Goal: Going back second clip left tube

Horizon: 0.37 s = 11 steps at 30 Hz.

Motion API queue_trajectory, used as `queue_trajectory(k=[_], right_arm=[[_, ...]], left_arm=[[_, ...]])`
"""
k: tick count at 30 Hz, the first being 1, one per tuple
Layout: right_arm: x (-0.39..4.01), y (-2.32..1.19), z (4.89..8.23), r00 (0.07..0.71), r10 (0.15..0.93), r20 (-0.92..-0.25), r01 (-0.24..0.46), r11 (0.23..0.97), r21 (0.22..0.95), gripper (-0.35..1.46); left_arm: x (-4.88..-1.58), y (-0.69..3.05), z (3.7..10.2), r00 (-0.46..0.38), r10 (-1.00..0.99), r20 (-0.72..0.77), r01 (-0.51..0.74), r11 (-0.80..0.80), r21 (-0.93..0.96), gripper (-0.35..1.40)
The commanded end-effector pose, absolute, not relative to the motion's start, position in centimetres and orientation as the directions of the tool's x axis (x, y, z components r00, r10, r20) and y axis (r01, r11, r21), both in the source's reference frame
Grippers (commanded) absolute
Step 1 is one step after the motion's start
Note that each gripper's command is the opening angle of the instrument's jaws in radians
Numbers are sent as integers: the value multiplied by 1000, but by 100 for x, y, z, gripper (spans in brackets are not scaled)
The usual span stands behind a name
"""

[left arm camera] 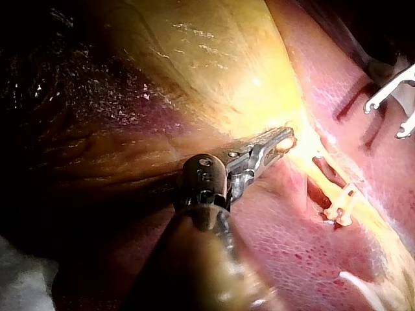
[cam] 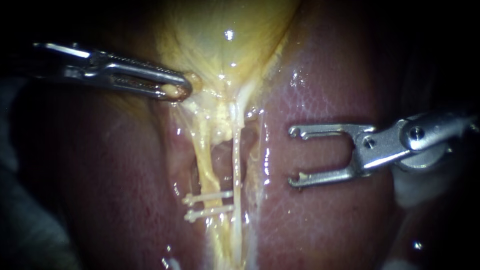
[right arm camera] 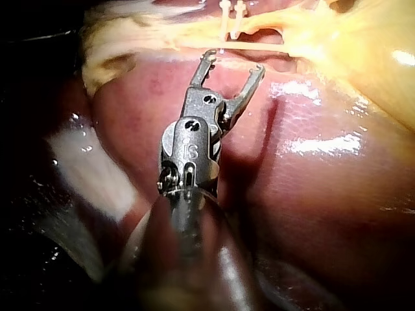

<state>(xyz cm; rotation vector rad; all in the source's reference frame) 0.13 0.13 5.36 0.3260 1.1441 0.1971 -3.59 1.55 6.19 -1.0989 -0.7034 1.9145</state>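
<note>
Endoscope view.
A: Where is the left tube (cam: pixel 204 167) found from the right tool (cam: pixel 295 156)?
B: To its left, well apart, running top to bottom. Two white clips (cam: pixel 207 197) are seen across it. The right tool is spread, empty, and judged nearer. The left tool (cam: pixel 176 91) is clamped on the gallbladder (cam: pixel 225 30).

Light's all in the middle of the endoscope view: gallbladder (cam: pixel 225 35) lit up bright, edges dropping to near black. Wet glare spots all over the liver (cam: pixel 320 100), and the right instrument (cam: pixel 293 157) throws a dark shadow across it in its wrist view.
</note>
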Motion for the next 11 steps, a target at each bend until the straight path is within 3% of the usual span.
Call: queue_trajectory(k=[1, 11], right_arm=[[13, 12, 536, 404, 318, -858, 12, 936, 352, 50], [12, 12, 535, 404, 317, -858, 10, 936, 351, 50]], left_arm=[[-360, 156, 620, -301, 848, -436, -364, -525, -770, -35], [-361, 156, 620, -300, 848, -436, -365, -524, -769, -35]])
